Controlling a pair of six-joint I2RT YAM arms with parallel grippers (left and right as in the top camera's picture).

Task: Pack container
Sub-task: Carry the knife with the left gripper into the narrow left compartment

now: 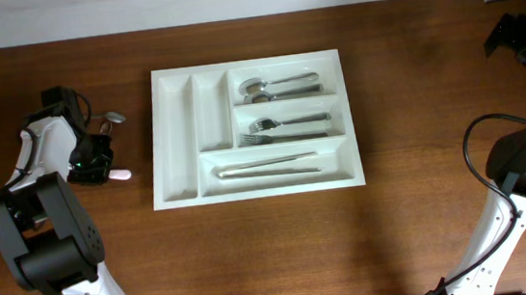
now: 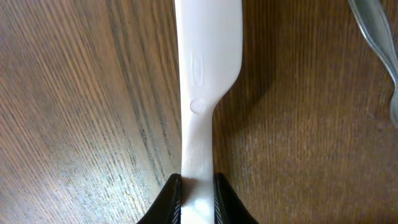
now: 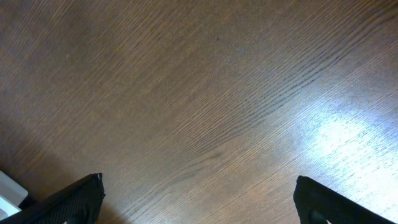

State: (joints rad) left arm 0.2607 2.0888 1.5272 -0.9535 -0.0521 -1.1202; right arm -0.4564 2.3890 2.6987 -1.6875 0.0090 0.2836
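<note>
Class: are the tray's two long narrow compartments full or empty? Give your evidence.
Empty. The overhead view shows only bare white floor in both narrow compartments of the tray; the cutlery lies in the three wide ones.

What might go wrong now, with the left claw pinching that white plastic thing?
The left gripper pinches the white plastic utensil by its narrow part, with most of it sticking out past the fingers, so it may swing or slip when lifted. The metal spoon lies close beside it and might get knocked. The long utensil might also catch on a wall of the container when lowered.
</note>
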